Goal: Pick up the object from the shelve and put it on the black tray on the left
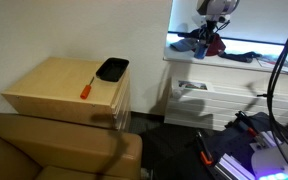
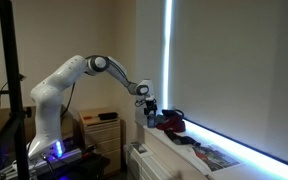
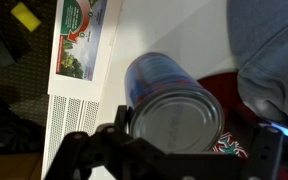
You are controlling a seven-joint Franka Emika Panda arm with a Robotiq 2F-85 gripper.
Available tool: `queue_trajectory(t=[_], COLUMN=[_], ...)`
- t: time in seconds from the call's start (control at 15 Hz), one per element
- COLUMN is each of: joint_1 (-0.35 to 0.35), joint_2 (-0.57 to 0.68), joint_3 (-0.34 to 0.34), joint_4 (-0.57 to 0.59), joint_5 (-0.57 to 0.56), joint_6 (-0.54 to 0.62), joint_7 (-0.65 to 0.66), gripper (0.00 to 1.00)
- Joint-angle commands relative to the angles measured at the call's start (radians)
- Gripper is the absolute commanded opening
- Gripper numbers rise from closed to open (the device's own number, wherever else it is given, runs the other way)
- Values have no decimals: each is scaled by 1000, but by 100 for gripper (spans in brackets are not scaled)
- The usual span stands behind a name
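Note:
The object is a blue can-like cylinder with a silver metal end (image 3: pixel 174 115). It lies on the white shelve (image 3: pixel 159 35) and fills the middle of the wrist view. My gripper (image 3: pixel 194 138) is open, with one finger on each side of the can. The left finger is close against it and a gap shows on the right side. In both exterior views the gripper (image 1: pixel 214 32) (image 2: pixel 147 108) is low over the shelve (image 1: pixel 246 60) (image 2: pixel 219 152). The black tray (image 1: pixel 112 69) sits empty on the light wooden cabinet (image 1: pixel 59 85).
A dark red rounded item (image 3: pixel 239 95) (image 2: pixel 171 123) lies right beside the can, with grey cloth (image 3: pixel 269 45) past it. A printed leaflet (image 3: pixel 84 35) lies on the shelve. An orange-handled tool (image 1: pixel 86 90) rests on the cabinet near the tray. A brown sofa (image 1: pixel 54 150) stands in front.

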Motion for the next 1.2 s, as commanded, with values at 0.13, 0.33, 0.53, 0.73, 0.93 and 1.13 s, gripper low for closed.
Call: queue_trajectory(t=[0.13,0.33,0.53,0.73,0.93,1.13], joint_1=[-39,-67,-81,-75,-66,-58], joint_2=[43,56,69,86,101,113], joint_3=[18,51,67,58,51,44], joint_4=[70,95,123,147,161,172], joint_5=[30,59,82,76,63,51], joint_6=[-62,-120,-163,-190,-205,-213], joint_7=[-17,-53,-75,-66,-60,-53], gripper=[100,100,100,100,100,100])
